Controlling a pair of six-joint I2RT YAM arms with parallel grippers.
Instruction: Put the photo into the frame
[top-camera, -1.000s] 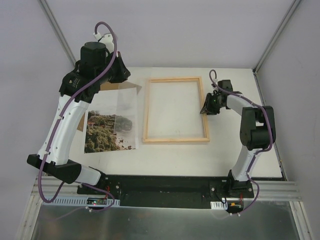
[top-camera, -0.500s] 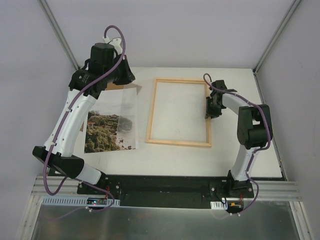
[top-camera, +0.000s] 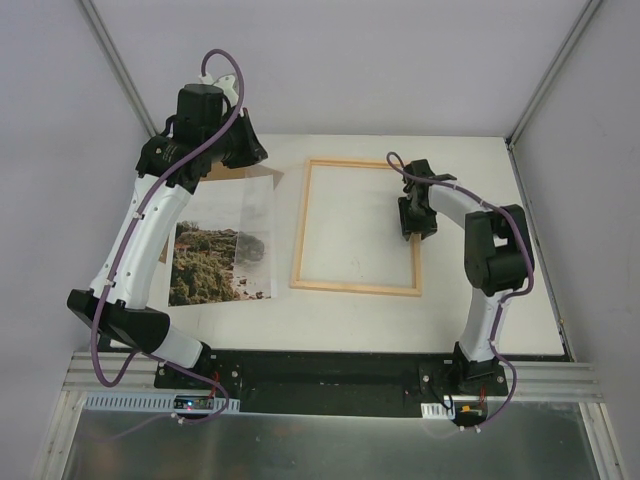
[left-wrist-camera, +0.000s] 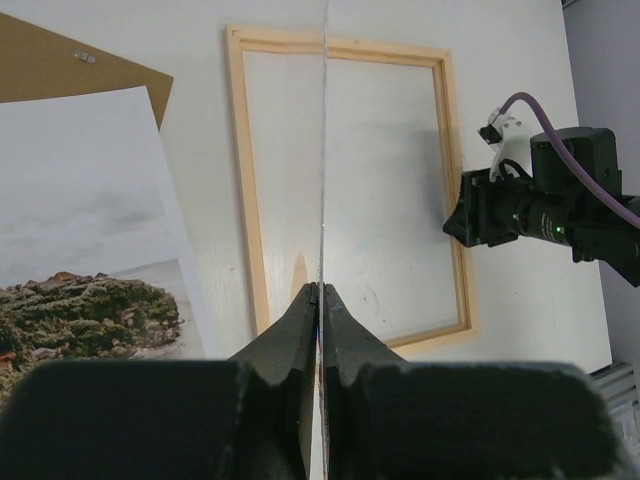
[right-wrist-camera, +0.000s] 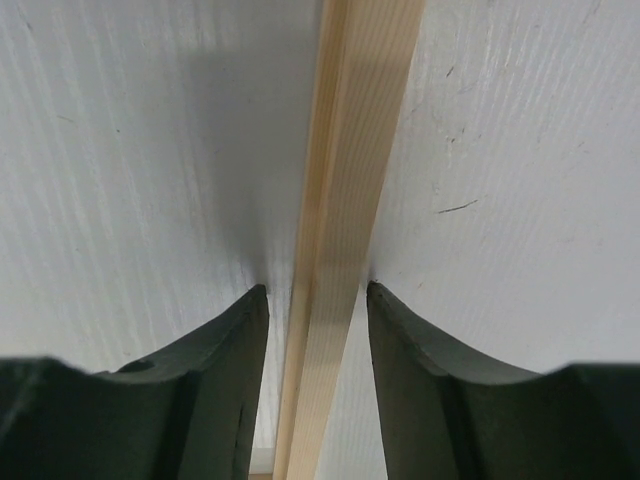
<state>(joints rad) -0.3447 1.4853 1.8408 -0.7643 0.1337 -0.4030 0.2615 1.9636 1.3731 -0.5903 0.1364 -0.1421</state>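
The photo (top-camera: 215, 262) lies flat and picture side up on the table (top-camera: 340, 315), below the left gripper (left-wrist-camera: 321, 300) and off to its left side. Its long axis runs away from the arm bases. The pale sky is at the far end and the green-brown cliff at the near end. Its far end overlaps a brown backing board (top-camera: 215, 175), which pokes out beyond it under the left wrist.

The frame (top-camera: 360, 225) lies flat on the table ahead of the left gripper and to the right of the photo, apart from it. Its long axis also points away from the bases, leaning a little to the right at the far end. White table shows through its opening.

The left gripper is closed tight on a thin clear pane (left-wrist-camera: 323, 150). In the wrist view the pane is seen edge-on, as a fine line running straight out from the fingertips and across the frame below. From above, the pane (top-camera: 258, 205) shows as a faint translucent sheet hanging over the photo's right part.

The right gripper (right-wrist-camera: 315, 290) is down on the frame's right long side, near its middle. Its fingers are apart with the wooden strip running lengthwise between them, and a sliver of table shows beside the left finger (right-wrist-camera: 235, 350), so they are not clamped on the wood
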